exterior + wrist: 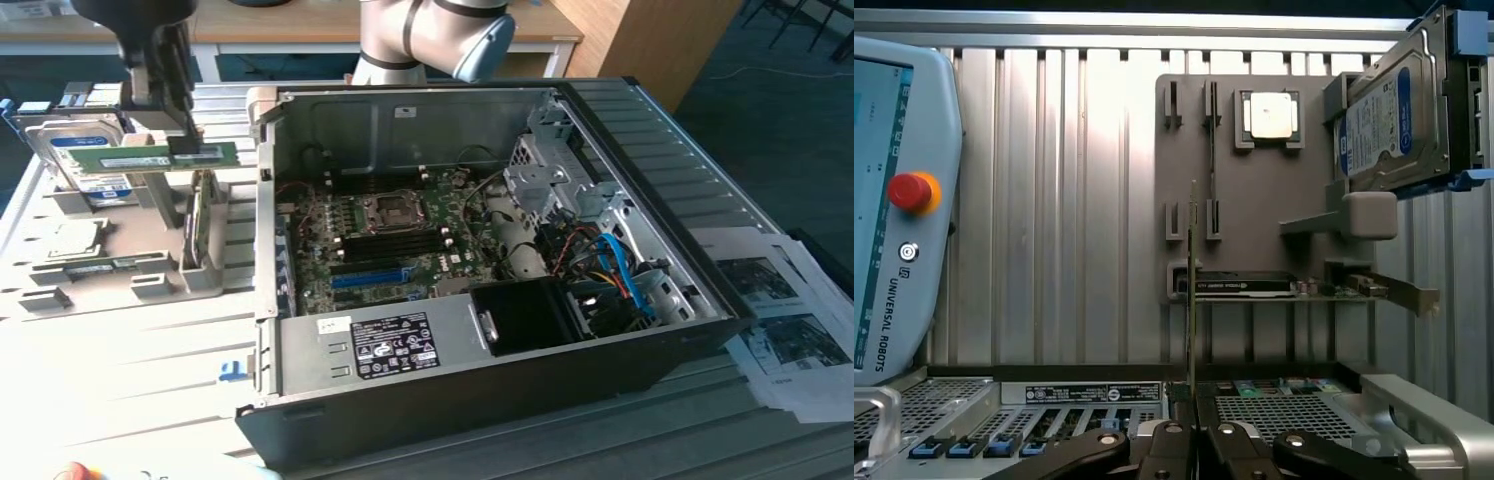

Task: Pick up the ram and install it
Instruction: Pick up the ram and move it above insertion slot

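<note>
In the upper left of the exterior view, the arm's fingers are clamped on the ram. They hold the green stick level and on edge in the air, above the grey parts holder on the ribbed aluminium tabletop and in front of the upright hard drive. To the exterior view's right stands the open computer case, close beside the ram, its motherboard and blue slot exposed.
</note>
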Motion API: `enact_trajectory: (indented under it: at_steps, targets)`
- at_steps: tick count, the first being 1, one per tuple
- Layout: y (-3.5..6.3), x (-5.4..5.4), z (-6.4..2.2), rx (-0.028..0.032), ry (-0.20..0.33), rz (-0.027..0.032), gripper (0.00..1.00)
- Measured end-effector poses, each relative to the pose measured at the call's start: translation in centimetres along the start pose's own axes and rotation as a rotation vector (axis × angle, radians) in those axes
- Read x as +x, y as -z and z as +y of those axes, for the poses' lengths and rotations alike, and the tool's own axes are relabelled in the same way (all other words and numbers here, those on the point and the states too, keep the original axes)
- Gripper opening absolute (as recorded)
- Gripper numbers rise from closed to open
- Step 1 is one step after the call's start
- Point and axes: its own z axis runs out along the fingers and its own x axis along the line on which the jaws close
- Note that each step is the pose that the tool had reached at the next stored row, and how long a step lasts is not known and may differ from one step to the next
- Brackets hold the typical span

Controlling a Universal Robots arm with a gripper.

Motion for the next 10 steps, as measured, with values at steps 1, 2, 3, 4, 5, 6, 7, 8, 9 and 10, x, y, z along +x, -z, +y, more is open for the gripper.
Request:
enact_trajectory:
  at_steps: [1,2,3,4,5,6,7,8,9,10]
  targets:
    - [0.01,0.0,-0.22,0.0000,0.000,0.0000,0.12]
    - [0.02,0.0,-0.45,0.0000,0.000,0.0000,0.12]
    - [0.02,0.0,-0.68,0.0000,0.000,-0.0001,0.12]
    - [0.04,0.0,-0.92,-0.0001,0.000,0.0000,0.12]
    - [0.04,0.0,-1.16,0.0000,0.000,0.0000,0.12]
    - [0.05,0.0,-1.43,0.0000,0.000,0.0000,0.12]
    - [0.06,0.0,-1.67,-0.0001,0.000,0.0000,0.12]
    - [0.07,-0.1,-1.92,0.0000,0.000,0.0000,0.12]
    - [0.08,-0.1,-2.17,0.0000,0.000,0.0000,0.12]
    - [0.08,-0.1,-2.41,0.0000,0.000,-0.0001,0.12]
